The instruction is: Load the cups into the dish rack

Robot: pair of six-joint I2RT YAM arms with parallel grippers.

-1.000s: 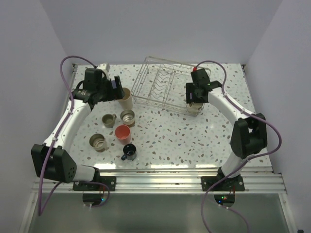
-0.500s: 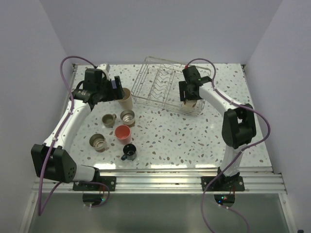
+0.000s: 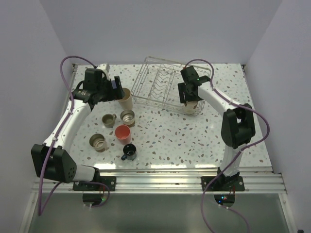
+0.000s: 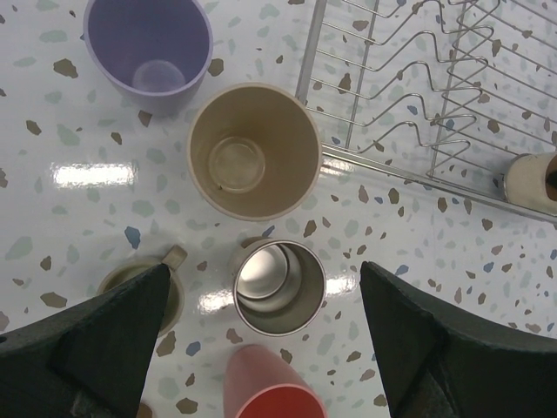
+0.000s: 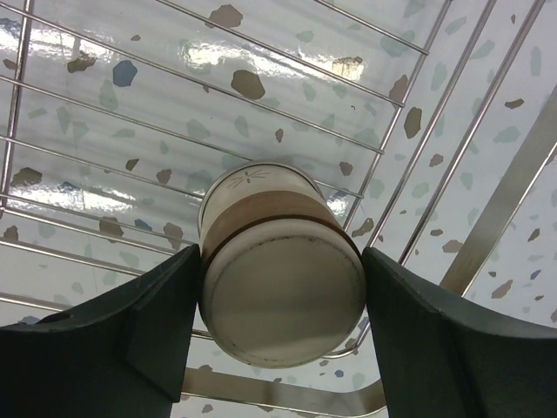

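Rack: you see the silvery wire dish rack [image 3: 160, 85] at the far middle of the speckled table [image 3: 194, 141]
Right gripper: your right gripper [image 5: 280, 300] is inside the rack's near right corner, with both fingers pressed against the sides of a banded cup [image 5: 278, 261], grey-beige with a brown band
Held cup: its base faces your wrist camera and its mouth points toward the rack wires; you cannot tell whether it touches them
Left gripper: your left gripper [image 3: 118, 90] hangs just left of the rack, jaws spread wide and holding nothing
Beneath it: lavender cup [image 4: 150, 48] and beige tumbler [image 4: 254, 152] stand upright, nearly touching, the tumbler just beside the rack's edge
Other cups: metallic cup [image 4: 278, 277], handled grey cup [image 3: 108, 119], coral-pink tumbler [image 3: 122, 132], second metallic cup [image 3: 98, 141] and black mug [image 3: 129, 152] stand on the table outside the rack
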